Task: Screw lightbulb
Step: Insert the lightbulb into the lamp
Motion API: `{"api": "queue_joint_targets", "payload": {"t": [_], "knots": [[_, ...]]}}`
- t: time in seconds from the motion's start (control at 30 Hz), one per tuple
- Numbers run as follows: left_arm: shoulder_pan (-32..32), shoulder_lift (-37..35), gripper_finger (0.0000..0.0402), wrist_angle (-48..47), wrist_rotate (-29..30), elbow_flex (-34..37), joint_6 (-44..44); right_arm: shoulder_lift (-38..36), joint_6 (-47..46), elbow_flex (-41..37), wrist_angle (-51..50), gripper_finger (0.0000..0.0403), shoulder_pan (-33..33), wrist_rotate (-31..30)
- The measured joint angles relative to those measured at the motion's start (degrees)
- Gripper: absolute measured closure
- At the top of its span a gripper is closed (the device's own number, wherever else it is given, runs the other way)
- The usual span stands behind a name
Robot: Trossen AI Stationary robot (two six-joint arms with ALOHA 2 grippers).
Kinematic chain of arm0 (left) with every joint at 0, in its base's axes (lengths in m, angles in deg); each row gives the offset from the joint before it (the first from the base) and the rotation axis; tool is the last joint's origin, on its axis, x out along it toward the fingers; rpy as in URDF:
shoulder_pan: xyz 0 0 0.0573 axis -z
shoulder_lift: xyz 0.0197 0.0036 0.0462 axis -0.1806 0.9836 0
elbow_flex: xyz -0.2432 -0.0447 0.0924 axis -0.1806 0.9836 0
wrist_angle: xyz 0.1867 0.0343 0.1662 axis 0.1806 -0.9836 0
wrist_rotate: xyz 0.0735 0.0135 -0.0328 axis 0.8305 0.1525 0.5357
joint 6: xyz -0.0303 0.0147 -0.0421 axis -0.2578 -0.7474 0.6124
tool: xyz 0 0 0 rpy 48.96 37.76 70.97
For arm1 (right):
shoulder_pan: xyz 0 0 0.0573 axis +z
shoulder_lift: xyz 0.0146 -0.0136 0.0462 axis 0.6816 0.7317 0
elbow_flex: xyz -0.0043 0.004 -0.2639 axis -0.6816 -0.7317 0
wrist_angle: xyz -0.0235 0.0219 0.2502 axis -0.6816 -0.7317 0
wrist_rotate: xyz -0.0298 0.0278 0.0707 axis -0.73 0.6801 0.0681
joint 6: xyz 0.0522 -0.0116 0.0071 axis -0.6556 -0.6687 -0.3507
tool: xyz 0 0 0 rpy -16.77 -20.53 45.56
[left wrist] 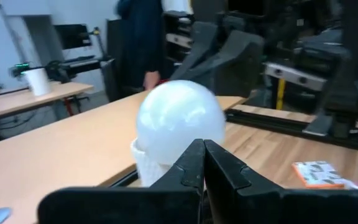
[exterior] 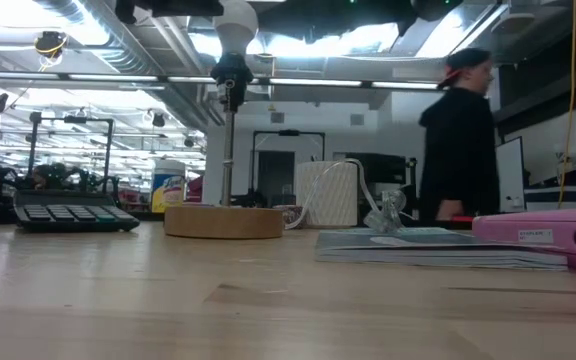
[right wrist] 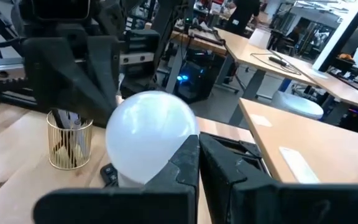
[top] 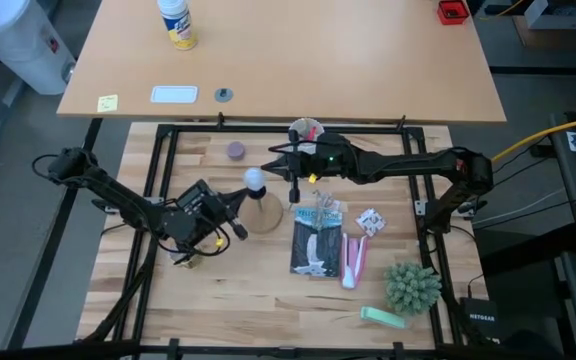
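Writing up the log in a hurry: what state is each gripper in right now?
Left gripper: jaws closed, holding nothing, beside the lightbulb.
Right gripper: jaws closed, holding nothing, also beside the lightbulb.

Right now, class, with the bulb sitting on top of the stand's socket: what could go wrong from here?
1. Both arms' jaws are shut and close to the bulb, one arm on each side. A nudge could knock it off the socket, as how far it is threaded cannot be seen.
2. The stand is a tall thin post on a low disc, so a sideways push up high might tip it.
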Motion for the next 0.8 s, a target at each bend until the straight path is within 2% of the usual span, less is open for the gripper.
{"api": "queue_joint_targets", "payload": {"t": [0.1,0.4,0.8], "knots": [[0.0,0.0,0.0400,-0.5,2.6,0.0,0.2,0.0,-0.1,0.0,-0.8,0.0386,0.0,0.5],[0.1,0.0,0.0400,-0.9,5.1,0.0,0.8,-0.2,-4.9,0.0,-3.5,0.0386,-0.1,5.7],[0.0,0.0,0.0400,-1.1,8.7,0.0,0.9,-0.2,-6.9,0.0,-3.9,0.0386,0.2,11.4]]}}
